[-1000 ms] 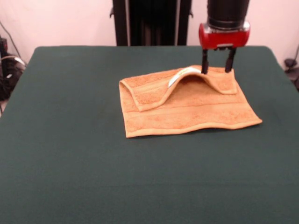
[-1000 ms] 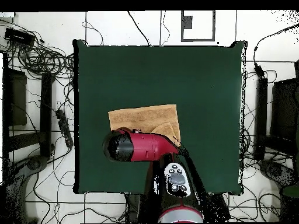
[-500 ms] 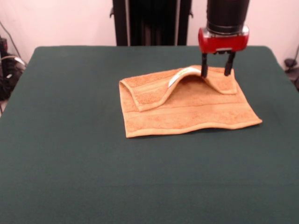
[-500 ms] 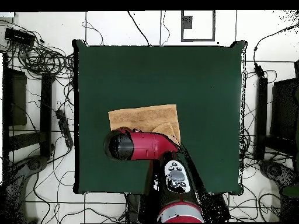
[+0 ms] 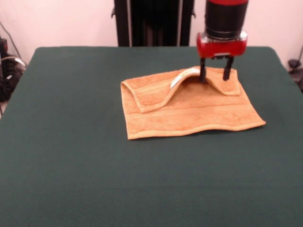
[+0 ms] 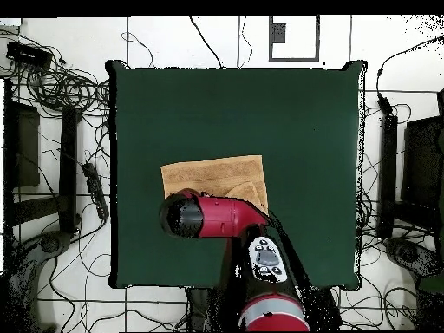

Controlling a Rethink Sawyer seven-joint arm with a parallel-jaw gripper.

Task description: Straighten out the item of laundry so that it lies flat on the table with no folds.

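Note:
The orange-tan towel (image 5: 189, 111) lies on the dark green table (image 5: 71, 156), right of centre in the front view. Its far edge is folded forward over the rest, and the fold arches up in a hump with a white tag (image 5: 182, 75) at the crest. My gripper (image 5: 214, 74) hangs open over the hump's far right part, its two black fingers (image 5: 203, 71) spread and empty, their tips at the folded edge. In the overhead view the towel (image 6: 212, 176) shows above the red arm (image 6: 217, 217), which hides its lower edge and the gripper.
Cables and equipment lie on the floor around the table in the overhead view (image 6: 61, 87). The robot's black pedestal (image 5: 154, 21) stands behind the table's far edge. Green cloth surrounds the towel on all sides.
The gripper has shifted slightly left in the front view, and its fingertips sit a little lower at the folded edge. The towel has not moved.

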